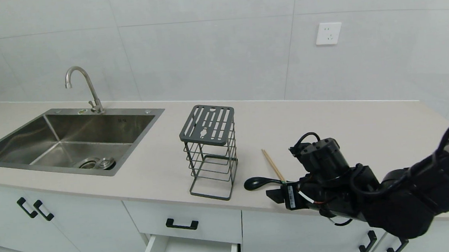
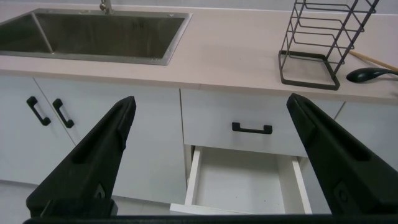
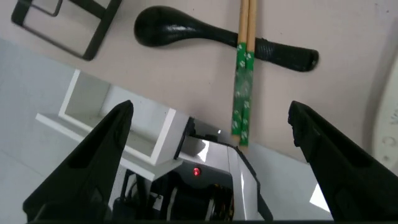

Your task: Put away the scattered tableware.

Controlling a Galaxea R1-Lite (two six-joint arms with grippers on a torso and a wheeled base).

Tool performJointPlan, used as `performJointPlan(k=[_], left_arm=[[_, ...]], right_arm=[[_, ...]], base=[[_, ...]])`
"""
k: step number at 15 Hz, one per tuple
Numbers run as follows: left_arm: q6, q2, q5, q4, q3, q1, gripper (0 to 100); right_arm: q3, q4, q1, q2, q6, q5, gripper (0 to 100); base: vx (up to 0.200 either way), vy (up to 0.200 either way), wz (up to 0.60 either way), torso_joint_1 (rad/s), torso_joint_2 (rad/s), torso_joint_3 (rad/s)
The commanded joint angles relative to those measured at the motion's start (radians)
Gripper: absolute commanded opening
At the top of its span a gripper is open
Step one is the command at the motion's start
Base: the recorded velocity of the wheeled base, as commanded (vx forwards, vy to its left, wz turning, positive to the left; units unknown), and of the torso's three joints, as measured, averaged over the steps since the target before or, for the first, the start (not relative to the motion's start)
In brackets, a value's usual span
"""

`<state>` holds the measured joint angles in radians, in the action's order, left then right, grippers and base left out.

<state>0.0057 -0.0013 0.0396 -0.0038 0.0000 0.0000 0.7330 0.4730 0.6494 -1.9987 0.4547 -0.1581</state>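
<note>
Currently our right gripper (image 3: 210,109) hangs wide open and empty at the edge of the counter (image 1: 327,126), close to the chopsticks (image 3: 245,62) lying across the black spoon (image 3: 186,28) near the wire rack (image 1: 210,150). Our left gripper (image 2: 210,102), also spread and empty, faces the open drawer (image 2: 245,180). We judge the chopsticks light, stiff and roll-prone, so we would pinch both together mid-length.

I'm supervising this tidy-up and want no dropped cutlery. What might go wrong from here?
1. The chopsticks lie across the spoon handle; gripping either may drag or roll the other.
2. Both sit near the counter front edge under the open right end effector; a nudge could knock them to the floor.
</note>
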Motion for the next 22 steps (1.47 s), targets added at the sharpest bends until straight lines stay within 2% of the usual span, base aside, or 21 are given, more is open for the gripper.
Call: performJointPlan(k=[1, 13, 14, 22], left_arm=[[0.000, 0.001, 0.000, -0.001, 0.000, 0.000, 100], [0.000, 0.001, 0.000, -0.001, 0.000, 0.000, 100], [0.000, 0.001, 0.000, -0.001, 0.000, 0.000, 100], [0.000, 0.001, 0.000, -0.001, 0.000, 0.000, 100]], right_arm=[[0.031, -0.001, 0.009, -0.072, 0.002, -0.024, 100], [0.031, 0.003, 0.004, -0.115, 0.004, -0.032, 100], [0.034, 0.003, 0.003, -0.121, 0.004, -0.032, 0], [0.025, 0.001, -0.036, -0.104, 0.006, -0.052, 0]], base=[[0.000, 0.000, 0.00, 0.000, 0.00, 0.000], [0.000, 0.000, 0.00, 0.000, 0.00, 0.000], [0.000, 0.000, 0.00, 0.000, 0.00, 0.000], [0.000, 0.000, 0.00, 0.000, 0.00, 0.000]])
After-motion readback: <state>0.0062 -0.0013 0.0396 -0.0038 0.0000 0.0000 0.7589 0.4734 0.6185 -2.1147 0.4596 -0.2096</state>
